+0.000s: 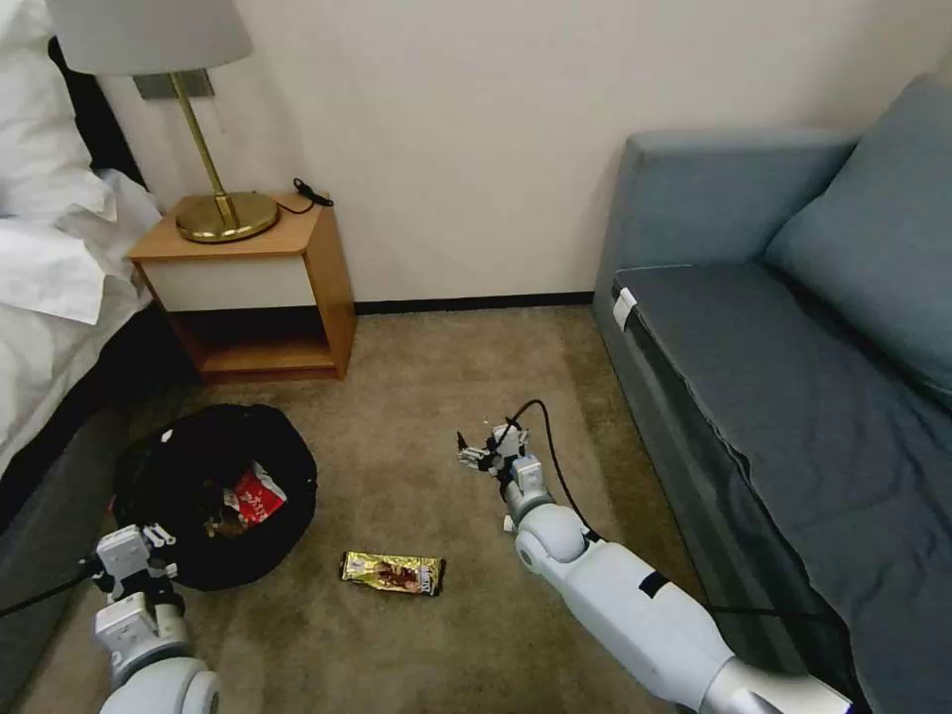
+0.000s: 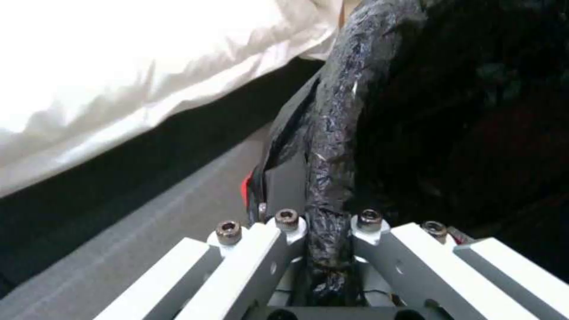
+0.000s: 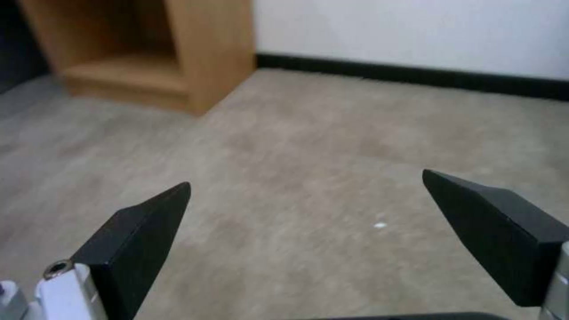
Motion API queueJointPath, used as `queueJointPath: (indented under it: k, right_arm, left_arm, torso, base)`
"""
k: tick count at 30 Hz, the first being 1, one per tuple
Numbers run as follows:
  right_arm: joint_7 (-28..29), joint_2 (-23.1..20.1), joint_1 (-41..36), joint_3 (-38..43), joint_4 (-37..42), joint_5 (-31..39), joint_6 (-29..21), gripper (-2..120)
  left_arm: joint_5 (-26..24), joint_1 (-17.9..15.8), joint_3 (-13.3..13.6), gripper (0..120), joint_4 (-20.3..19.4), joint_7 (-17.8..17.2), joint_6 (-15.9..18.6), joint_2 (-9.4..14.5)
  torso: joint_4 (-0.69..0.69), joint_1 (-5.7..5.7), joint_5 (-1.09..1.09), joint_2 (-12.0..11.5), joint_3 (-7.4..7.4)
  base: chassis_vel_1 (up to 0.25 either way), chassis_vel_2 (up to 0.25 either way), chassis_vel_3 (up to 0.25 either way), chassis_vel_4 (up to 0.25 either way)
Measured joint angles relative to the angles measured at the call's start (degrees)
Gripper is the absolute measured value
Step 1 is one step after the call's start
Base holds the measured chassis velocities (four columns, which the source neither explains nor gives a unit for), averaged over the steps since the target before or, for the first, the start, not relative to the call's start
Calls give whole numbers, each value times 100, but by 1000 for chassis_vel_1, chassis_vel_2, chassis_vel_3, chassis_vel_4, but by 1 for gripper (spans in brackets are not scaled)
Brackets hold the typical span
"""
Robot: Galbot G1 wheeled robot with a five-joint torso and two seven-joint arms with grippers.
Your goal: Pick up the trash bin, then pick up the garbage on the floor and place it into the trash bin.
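We held the trash bin (image 1: pixel 213 496) by its bag-covered rim, our left gripper (image 2: pixel 328 231) clamped tight on it, beside the bed (image 1: pixel 50 268). A red-and-white packet (image 1: pixel 256 493) lay inside. The gold wrapper (image 1: pixel 393 572) lay on the carpet (image 1: pixel 416 377). Our right gripper (image 3: pixel 305 195) hovered nearby, spread wide, holding nothing.

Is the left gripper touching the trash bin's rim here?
Touching. The left wrist view shows the left gripper shut on the bag-covered rim of the trash bin, the black plastic pinched between its fingers.
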Motion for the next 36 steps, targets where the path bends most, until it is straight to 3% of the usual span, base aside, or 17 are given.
queueJointPath:
  k: [6, 12, 16, 25, 29, 36]
  right_arm:
    - [-1234, 139, 317, -229, -45, 215, -1097, 100]
    - [-1926, 371, 395, -479, -320, 80, -1542, 100]
    - [-2438, 609, 408, -800, -654, -72, -1831, 100]
    - [-2928, 699, 403, -1220, -1005, -548, -1922, 100]
    - [-3125, 932, 376, -1225, -1511, -936, -1790, 100]
    - [-3134, 1086, 342, -1133, -1839, -1390, -1726, 100]
  left_arm:
    - [-72, 161, -88, 3, -126, -18, -9, 29]
    - [-71, 233, -112, 3, -312, -36, -7, -41]
    - [-6, 284, -110, 3, -464, -49, 4, -208]
    - [175, 431, -97, 3, -578, -65, -49, -382]
    - [220, 543, -96, 3, -684, -86, -66, -460]
    - [262, 598, -94, 3, -785, -100, -69, -479]
  torso:
    - [0, 0, 0, 0, 0]
    - [0, 0, -1, 0, 0]
    - [1, 0, 0, 0, 0]
    - [0, 0, 0, 0, 0]
    - [0, 1, 0, 0, 0]
    - [0, 0, 0, 0, 0]
  base:
    - [0, 0, 0, 0]
    - [0, 0, 0, 0]
    - [0, 0, 0, 0]
    - [0, 0, 0, 0]
    - [0, 0, 0, 0]
    - [0, 0, 0, 0]
